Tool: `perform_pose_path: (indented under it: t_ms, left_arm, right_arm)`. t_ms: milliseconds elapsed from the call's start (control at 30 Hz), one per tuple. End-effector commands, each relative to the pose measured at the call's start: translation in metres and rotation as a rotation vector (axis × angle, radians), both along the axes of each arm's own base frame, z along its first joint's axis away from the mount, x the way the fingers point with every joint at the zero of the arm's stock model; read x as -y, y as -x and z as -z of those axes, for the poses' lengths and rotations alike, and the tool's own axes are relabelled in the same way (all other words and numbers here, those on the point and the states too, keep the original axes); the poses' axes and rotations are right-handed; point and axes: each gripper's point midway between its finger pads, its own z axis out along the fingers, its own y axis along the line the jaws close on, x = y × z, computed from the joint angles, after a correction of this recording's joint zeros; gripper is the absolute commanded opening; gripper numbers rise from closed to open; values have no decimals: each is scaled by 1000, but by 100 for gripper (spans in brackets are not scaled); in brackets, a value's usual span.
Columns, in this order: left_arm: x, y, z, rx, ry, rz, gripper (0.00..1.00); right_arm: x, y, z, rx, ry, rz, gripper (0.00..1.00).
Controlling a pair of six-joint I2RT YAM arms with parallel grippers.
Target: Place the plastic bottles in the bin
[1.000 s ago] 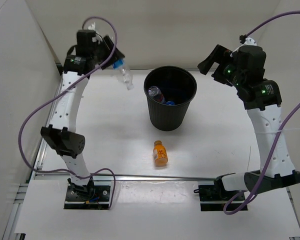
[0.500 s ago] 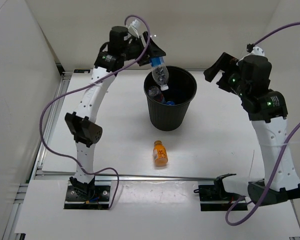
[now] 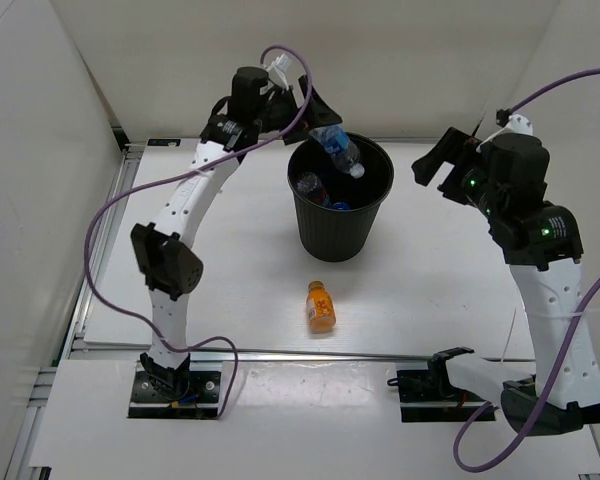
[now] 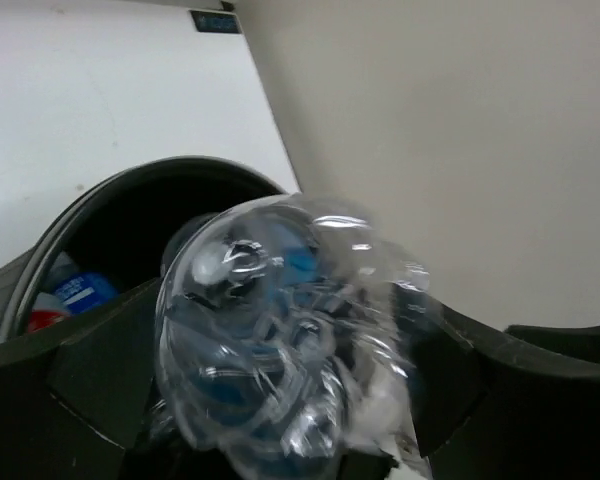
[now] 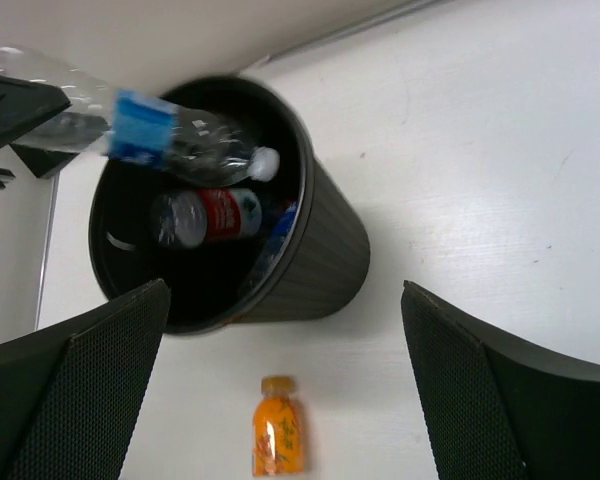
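Now the jaws of your left gripper (image 3: 305,112) stand spread, the blue-labelled bottle (image 3: 335,148) seemingly loose over the bin (image 3: 340,232)'s 11 o'clock rim; hover till it drops. Your right gripper (image 3: 437,160) gapes empty.

A white table (image 3: 430,290) stands boxed in by plain off-white panels: a back wall (image 3: 410,50), a left wall (image 3: 20,200) and a right wall (image 3: 585,30). A metal rail (image 3: 75,325) runs along the table's left edge, and a thin rod (image 3: 360,352) crosses near the front, with a white board (image 3: 310,420) beyond it. The light is soft and even, and the shadows on the tabletop are faint.
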Motion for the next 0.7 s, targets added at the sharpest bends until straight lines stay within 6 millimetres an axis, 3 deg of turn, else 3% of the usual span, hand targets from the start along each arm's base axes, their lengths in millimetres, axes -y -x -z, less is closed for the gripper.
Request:
perform_pose_path:
  t_ms: [0, 67, 100, 133, 200, 300, 367, 433, 467, 500, 533, 567, 633, 667]
  left_arm:
    - [-46, 33, -42, 158, -70, -99, 100]
    - [-84, 40, -37, 186, -146, -207, 100]
    - [-89, 46, -49, 220, -144, -216, 100]
    - [-91, 49, -34, 202, -172, -208, 100]
    - [-95, 59, -25, 197, -217, -183, 100]
    - [-111, 61, -12, 179, -309, -227, 100]
    - [-127, 69, 1, 118, -385, -289, 100]
    - [-166, 73, 4, 83, -453, -462, 100]
    - [-183, 79, 28, 24, -499, -511, 100]
    - [-203, 92, 20, 38, -501, -583, 100]
    - [-217, 97, 27, 14, -504, -619, 100]
    - [-228, 105, 55, -40, -543, -625, 100]
    - [-253, 122, 63, -74, -538, -671, 100]
    - [-259, 131, 83, -121, -562, -664, 100]
  right_arm:
    - [-18, 17, 2, 24, 35, -174, 100]
    - [-27, 24, 20, -22, 34, -236, 100]
    - [-29, 30, 25, -29, 28, -255, 100]
    - [-29, 35, 29, -35, 16, -262, 100]
    - [-34, 41, 50, -84, 8, -297, 100]
    - [-49, 46, 52, -72, 9, -402, 100]
    - [-75, 55, 64, -94, 38, -570, 100]
    - [-95, 64, 72, -115, 83, -662, 100]
    - [-99, 69, 75, -120, 106, -680, 100]
    - [-113, 72, 84, -134, 150, -721, 100]
    - [-121, 77, 87, -139, 165, -746, 100]
    - [-128, 82, 94, -155, 194, -775, 100]
    - [-151, 98, 111, -198, 259, -852, 100]
    - [-154, 100, 118, -212, 299, -849, 100]
